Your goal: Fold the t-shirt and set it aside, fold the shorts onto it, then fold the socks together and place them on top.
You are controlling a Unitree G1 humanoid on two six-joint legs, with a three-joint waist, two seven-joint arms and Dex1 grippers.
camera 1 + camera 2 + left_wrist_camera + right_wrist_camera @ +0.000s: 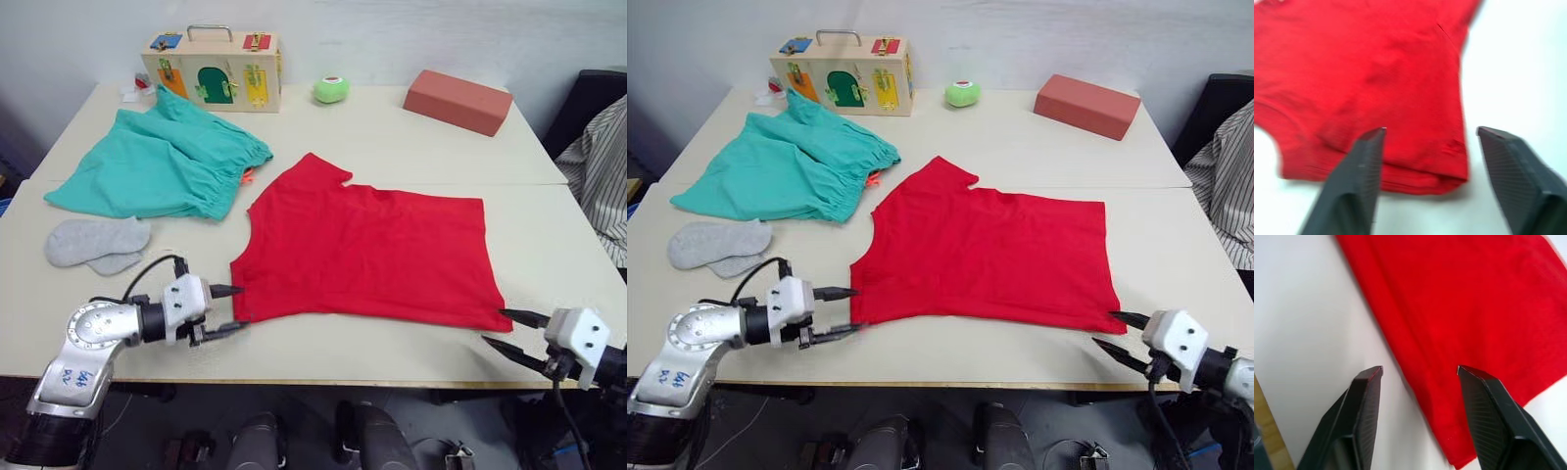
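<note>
Two spread-fingered grippers, left (233, 310) and right (514, 330), beside one t-shirt (367, 250); one shorts (162, 162), two socks (96, 243).

- A pale cream table (392, 137) lies before me, made of two tops meeting at a seam
- Far left on it, a wooden latch box (213, 70) with a metal handle and small coloured doors and locks
- Beside the box, a small green ball-shaped toy (331, 89)
- Far right, a terracotta-red rectangular block (458, 101)
- At my right edge, a striped cloth on a black chair
</note>
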